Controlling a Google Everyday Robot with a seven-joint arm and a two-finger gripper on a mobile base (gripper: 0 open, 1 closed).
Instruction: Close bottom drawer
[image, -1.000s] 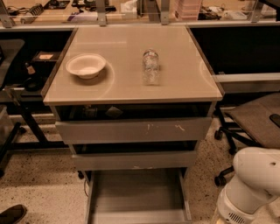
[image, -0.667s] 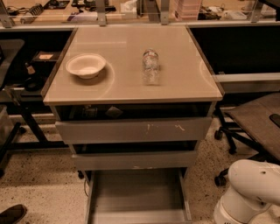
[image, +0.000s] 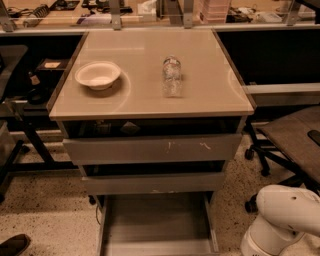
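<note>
The bottom drawer (image: 155, 220) is pulled out toward me at the foot of the grey cabinet. Its flat tray is bare and its low front panel (image: 157, 247) lies at the bottom edge of the camera view. My gripper is out of view. Only a white, rounded part of my arm (image: 285, 220) shows in the lower right corner, to the right of the open drawer and apart from it.
The widest drawer front (image: 152, 149), with white scratches, and the mid-width front (image: 152, 182) stick out slightly above. A white bowl (image: 98, 75) and a plastic bottle (image: 172, 75) sit on the tabletop (image: 210, 95). A chair (image: 292, 140) stands to the right and a shoe (image: 12, 245) is at the lower left.
The white arm part has sunk a little in the lower right corner. The drawers, bowl and bottle have not moved.
</note>
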